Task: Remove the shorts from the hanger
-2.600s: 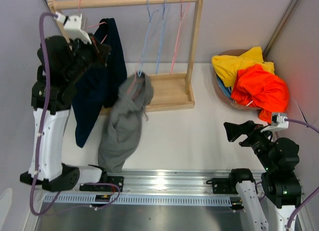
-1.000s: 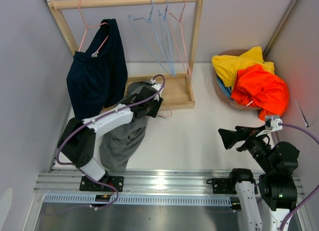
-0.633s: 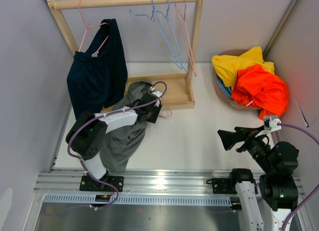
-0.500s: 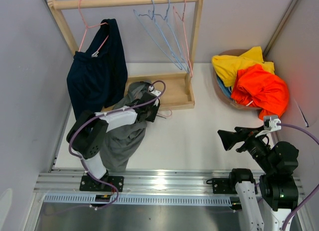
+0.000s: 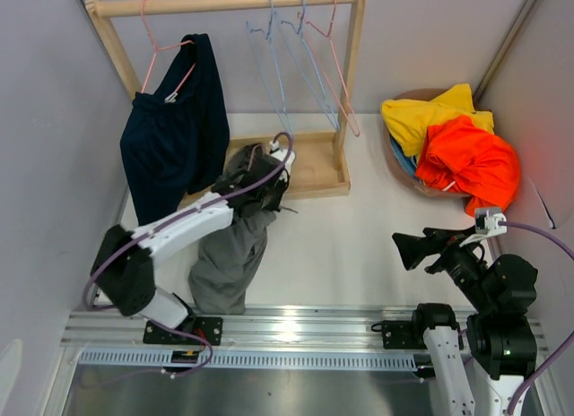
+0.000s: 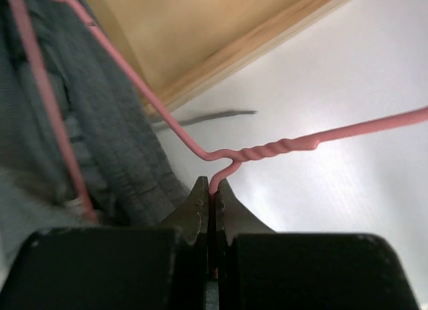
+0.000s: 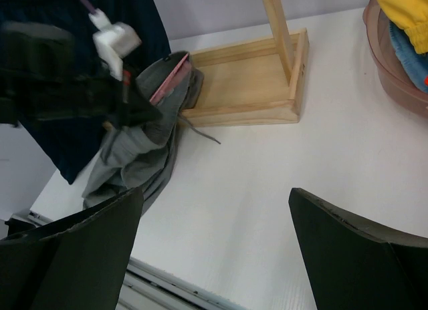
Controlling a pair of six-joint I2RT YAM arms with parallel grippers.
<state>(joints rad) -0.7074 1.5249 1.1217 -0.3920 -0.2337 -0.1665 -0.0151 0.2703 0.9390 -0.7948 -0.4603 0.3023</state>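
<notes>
Down at the foot of the wooden rack [image 5: 224, 2], the left gripper [image 6: 212, 190] has its jaws pinched tight on the neck of a pink wire hanger [image 6: 267, 149], just below the twisted section. The grey shorts [image 5: 224, 255] lie crumpled on the white table [image 5: 359, 237] beside the rack's base board, and the hanger's pink wire runs into their folds, so the pair does not look free of it yet. The navy shorts [image 5: 175, 120] hang from another pink hanger at the left end of the rail. The yellow shorts [image 5: 430, 111], orange shorts [image 5: 466, 156] and light blue shorts [image 7: 409, 56] are piled in the basket [image 7: 378, 56] at the far right. The right gripper [image 7: 214, 196] hovers well above the table near its own base, jaws spread wide and holding nothing.

The job in hand appears to be drawing the hanger out of the grey cloth. Done well, that likely means pulling along the line of the wire rather than across it, slowly enough for the fabric to slide off instead of dragging along. The wire is thin and could swivel between the closed jaws. The idle right arm could pin the cloth to the table.
</notes>
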